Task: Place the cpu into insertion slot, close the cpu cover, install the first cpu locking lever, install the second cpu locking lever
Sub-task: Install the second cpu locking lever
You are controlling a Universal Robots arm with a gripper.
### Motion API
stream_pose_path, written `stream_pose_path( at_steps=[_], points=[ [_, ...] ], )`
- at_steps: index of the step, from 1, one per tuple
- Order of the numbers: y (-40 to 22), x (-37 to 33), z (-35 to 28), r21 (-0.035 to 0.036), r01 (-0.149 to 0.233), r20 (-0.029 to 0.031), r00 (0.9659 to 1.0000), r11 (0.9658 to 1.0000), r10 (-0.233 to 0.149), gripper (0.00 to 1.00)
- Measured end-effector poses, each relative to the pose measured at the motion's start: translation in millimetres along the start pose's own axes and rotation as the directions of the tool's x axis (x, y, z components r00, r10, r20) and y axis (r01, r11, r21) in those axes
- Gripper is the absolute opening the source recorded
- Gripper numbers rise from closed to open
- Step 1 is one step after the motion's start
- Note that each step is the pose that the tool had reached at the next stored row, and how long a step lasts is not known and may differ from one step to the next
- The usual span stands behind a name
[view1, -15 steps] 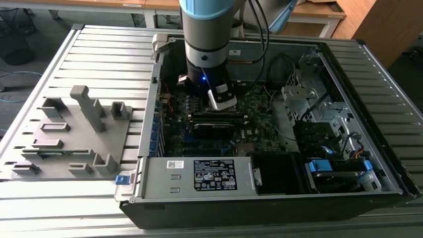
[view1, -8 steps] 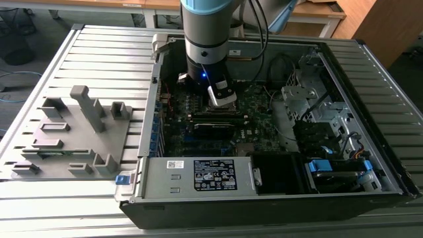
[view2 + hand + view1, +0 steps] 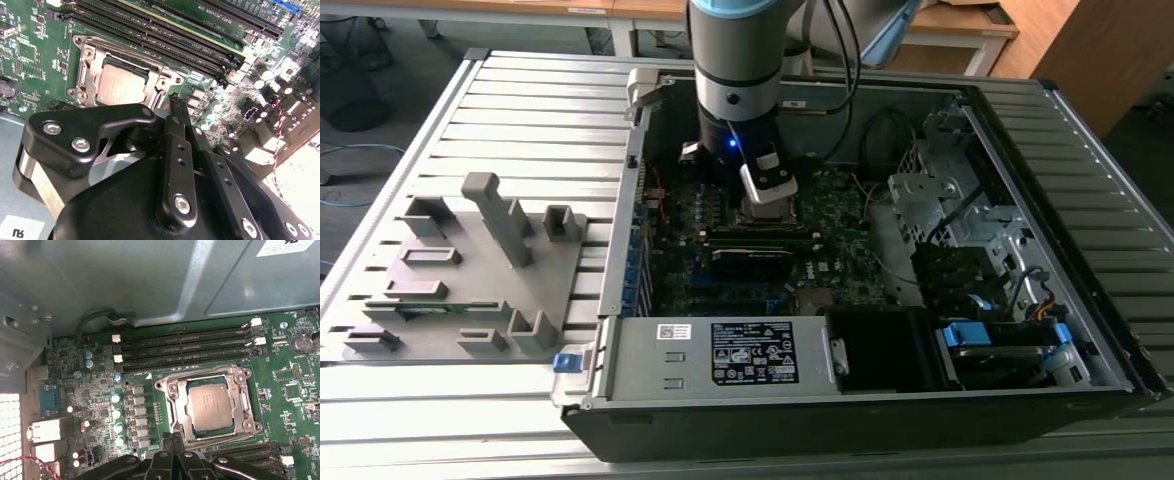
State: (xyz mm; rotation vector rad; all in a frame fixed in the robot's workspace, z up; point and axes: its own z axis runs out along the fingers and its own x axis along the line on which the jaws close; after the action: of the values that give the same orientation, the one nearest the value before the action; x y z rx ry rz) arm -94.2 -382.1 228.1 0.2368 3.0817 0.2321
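Tool (image 3: 172, 439) fingers seemingly together, pointing down

Open computer case (image 3: 881, 400) on slatted table (image 3: 534, 110); fixture tray (image 3: 467, 290) beside it at exterior view's left. Cpu (image 3: 211, 404) sits in insertion slot (image 3: 175, 416), cpu cover (image 3: 240, 385) down around it. Memory slots (image 3: 185, 347) flank the socket. Gripper (image 3: 172, 437) just beside the socket's edge.

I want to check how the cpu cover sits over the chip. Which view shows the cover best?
The first wrist view: the cpu cover shows whole, lying flat around the cpu. In the second wrist view the cover is partly hidden behind the gripper. In the exterior view the arm blocks most of it.
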Motion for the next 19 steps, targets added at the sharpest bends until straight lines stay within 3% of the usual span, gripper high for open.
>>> stream_pose_path(
  at_steps=[6, 14, 19],
  points=[
    [8.0, -5.8, 2.5, 0.0187, 0.001, 0.0028, 1.0, 0.9998, -0.001, 0.11],
    [15.4, -23.0, 5.9, 0.0258, -0.001, 0.0041, 1.0, 0.9997, 0.0, 0.11],
    [20.2, -28.6, 7.4, 0.046, -0.006, 0.0082, 0.9999, 0.9989, 0.006, 0.11]
  ],
)
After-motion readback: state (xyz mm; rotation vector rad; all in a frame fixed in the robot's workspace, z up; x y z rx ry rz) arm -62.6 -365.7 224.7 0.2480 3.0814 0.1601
